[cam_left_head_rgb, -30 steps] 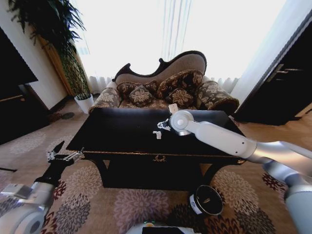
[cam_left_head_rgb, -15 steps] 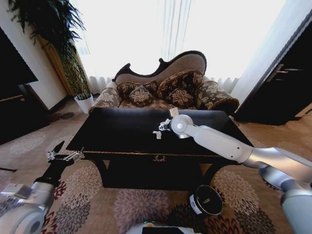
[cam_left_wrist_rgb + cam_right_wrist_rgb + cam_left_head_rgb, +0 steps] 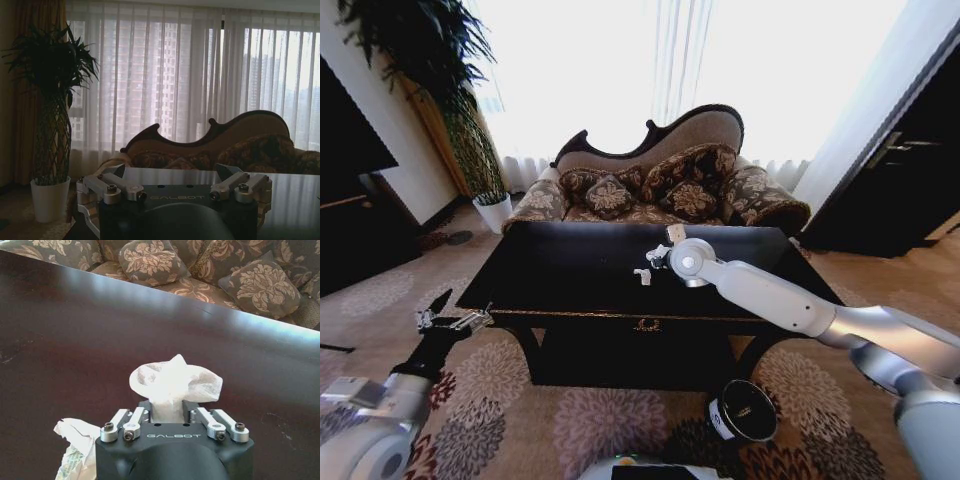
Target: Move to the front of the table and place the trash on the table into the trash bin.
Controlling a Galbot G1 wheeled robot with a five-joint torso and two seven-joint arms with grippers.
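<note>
The right gripper (image 3: 167, 412) pinches a white tissue (image 3: 174, 380) over the tabletop (image 3: 75, 330), half hiding another scrap (image 3: 75, 445), while the left gripper (image 3: 453, 321) waits open off the table's left corner.

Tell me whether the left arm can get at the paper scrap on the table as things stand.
Probably not: the left gripper is held level off the table's left corner, and the paper scrap lies mid-table, beside the right gripper.

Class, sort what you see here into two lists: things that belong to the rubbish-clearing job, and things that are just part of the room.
Belongs to the job:
table
white tissue, gripped in the right hand
crumpled paper beside it
bin on the carpet

Just there:
sofa with cushions
potted plant
curtains
left hand, idle, open
</note>
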